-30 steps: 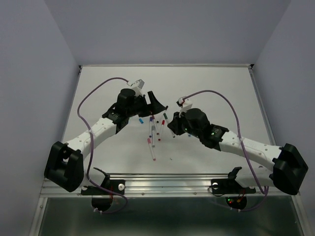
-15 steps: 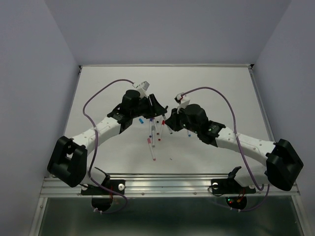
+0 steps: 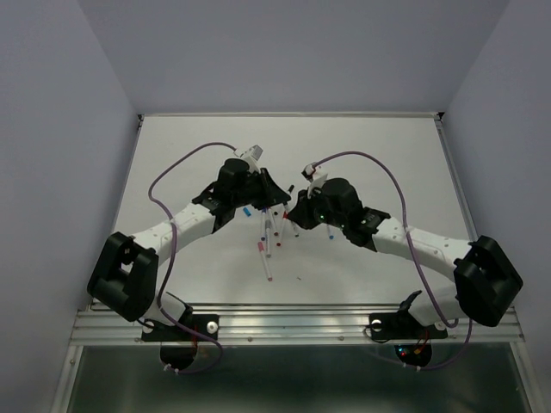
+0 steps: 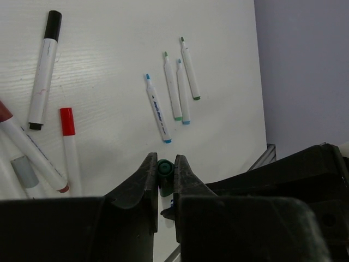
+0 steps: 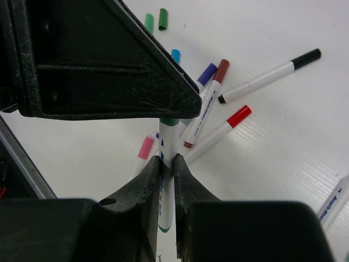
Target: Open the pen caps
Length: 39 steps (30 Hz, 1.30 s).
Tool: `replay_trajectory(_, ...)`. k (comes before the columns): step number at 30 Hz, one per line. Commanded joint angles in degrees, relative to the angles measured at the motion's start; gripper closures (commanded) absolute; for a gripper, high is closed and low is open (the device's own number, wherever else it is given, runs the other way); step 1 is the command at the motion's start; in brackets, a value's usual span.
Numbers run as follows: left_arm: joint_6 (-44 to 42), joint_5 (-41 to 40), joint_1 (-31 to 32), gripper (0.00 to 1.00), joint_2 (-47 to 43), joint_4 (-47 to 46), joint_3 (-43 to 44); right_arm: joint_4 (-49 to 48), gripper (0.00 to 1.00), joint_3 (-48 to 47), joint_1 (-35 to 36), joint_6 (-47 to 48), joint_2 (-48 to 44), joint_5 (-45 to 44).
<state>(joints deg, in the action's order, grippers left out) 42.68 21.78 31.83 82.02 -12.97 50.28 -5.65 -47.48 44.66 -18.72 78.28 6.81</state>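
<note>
A white-barrelled pen (image 5: 167, 180) with a green cap (image 4: 165, 170) is held in the air between the two arms. My right gripper (image 5: 167, 161) is shut on its barrel. My left gripper (image 4: 165, 164) is shut on the green cap at the pen's other end. In the top view both grippers (image 3: 277, 200) (image 3: 293, 209) meet tip to tip over the scattered pens (image 3: 269, 237). Capped pens lie below: red (image 5: 218, 131), black (image 5: 267, 75), pink (image 5: 143, 152), purple (image 5: 206, 73). Loose green caps (image 5: 155, 21) and a blue cap (image 5: 175, 55) lie apart on the table.
Several uncapped pens (image 4: 174, 82) lie side by side on the white table (image 3: 387, 155), right of the pile in the top view. A metal rail (image 3: 293, 314) runs along the near edge. Grey walls stand close at both sides.
My left gripper has come in from open to shut on the green cap. Both arms have drawn closer together over the pens.
</note>
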Motion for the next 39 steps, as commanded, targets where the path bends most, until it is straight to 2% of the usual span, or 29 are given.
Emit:
replay_trajectory(1,1.44,-5.06,0.16,1.0,0.25,-2.15,2.54,-0.51,0.99,-1.21,0.16,2.81,2.83,19.09)
replay_trajectory(4,2.58,-10.24,-1.5,1.0,1.56,-0.57,5.86,0.64,0.99,1.06,1.03,1.85,5.9,30.5)
replay_trajectory(6,3.11,-12.01,-3.79,1.0,2.7,-1.26,7.8,2.04,0.99,2.13,5.24,1.24,7.58,32.3)
replay_trajectory(8,3.38,-17.54,-7.83,1.0,5.51,-0.22,12.72,3.89,0.99,2.31,8.06,1.67,9.08,33.8)
replay_trajectory(10,4.43,-20.45,-9.94,1.0,7.18,0.93,17.11,1.61,0.99,4.94,9.04,-1.4,8.56,35.54)
replay_trajectory(13,5.84,-19.76,-11.97,1.0,7.54,-2.22,18.09,1.08,0.99,7.23,9.04,-3.34,3.91,33.81)
replay_trajectory(15,6.37,-22.99,-12.15,1.0,7.54,-0.83,18.89,2.56,0.99,7.41,9.04,-3.52,1.01,33.97)
replay_trajectory(16,6.89,-23.53,-12.32,1.0,7.46,-1.09,18.71,2.92,0.99,7.58,9.04,-4.3,0.3,30.75)
replay_trajectory(17,6.89,-20.49,-12.58,1.0,7.28,-1.79,18.36,3.19,0.99,7.58,9.04,-4.48,-0.23,29.33)
replay_trajectory(18,6.81,-18.55,-12.5,1.0,7.1,-3.01,17.49,4.23,0.99,7.41,9.04,-4.92,-0.84,23.57)
replay_trajectory(24,5.49,-14.41,-12.5,1.0,4.12,-2.23,13.1,5.47,0.97,4.25,3.08,-1.94,-4.54,14.65)
replay_trajectory(25,5.05,-12.66,-12.24,1.0,3.07,-2.15,11.78,5.47,0.83,3.55,2.1,-1.5,-4.63,10.63)
replay_trajectory(26,4.35,-11.68,-11.97,1.0,2.54,-2.15,11.07,5.47,0.72,2.06,1.31,-1.06,-5.15,8.16)
replay_trajectory(28,4.17,-10.1,-11.27,1.0,0.87,-2.06,8.61,5.47,0.7,0.03,0.07,1.4,-5.07,1.76)
replay_trajectory(30,4.26,-8.95,-9.69,1.0,-0.36,-2.23,6.94,5.47,0.46,-3.38,-0.46,2.72,-4.46,-3.09)
replay_trajectory(32,4.17,-7.99,-7.67,1.0,-1.77,-2.23,5.01,5.47,0.32,-5.94,-0.98,4.74,-3.23,-5.93)
replay_trajectory(34,4.43,-7.28,-6.53,1.0,-2.73,-2.23,3.78,5.47,0.06,-9.11,-0.98,5.36,-0.68,-8.89)
replay_trajectory(35,4.61,-6.58,-6.17,1.0,-3.09,-2.41,3.42,5.47,0.0,-10.25,-0.98,5.8,0.28,-9.18)
replay_trajectory(39,4.96,-6.49,-4.07,1.0,-4.32,-2.58,2.72,5.47,0.0,-13.95,-0.98,7.03,4.59,-8.92)
